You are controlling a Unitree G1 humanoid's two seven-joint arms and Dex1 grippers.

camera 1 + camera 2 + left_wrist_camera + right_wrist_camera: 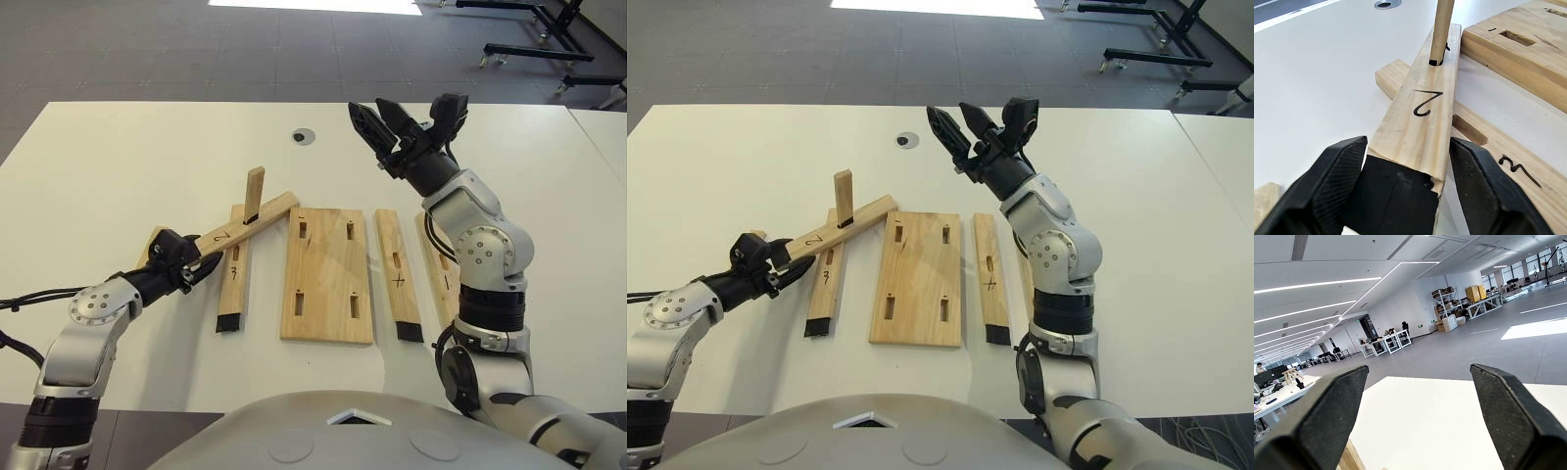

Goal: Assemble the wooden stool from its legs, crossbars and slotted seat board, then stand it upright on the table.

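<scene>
Clamped in my left claw [1409, 149] is the black-taped end of leg 2 [1420, 107]. Its long axis runs away from me and to the right, over a second leg [1488, 142], toward the seat board [326, 274]. A crossbar [1442, 29] stands upright in its far slot. My right claw [404, 117] hangs open, well apart.

The right arm [482, 245] covers most of the rightmost leg [434, 259], leaving a narrow strip in sight. The leg marked 2 [1420, 117] lies across the leg marked 3 [1508, 161] and hides part of it. Its black end is buried in the left gripper [199, 262]. A small wooden piece [153, 238] behind that gripper is mostly hidden, so its kind cannot be told.
</scene>
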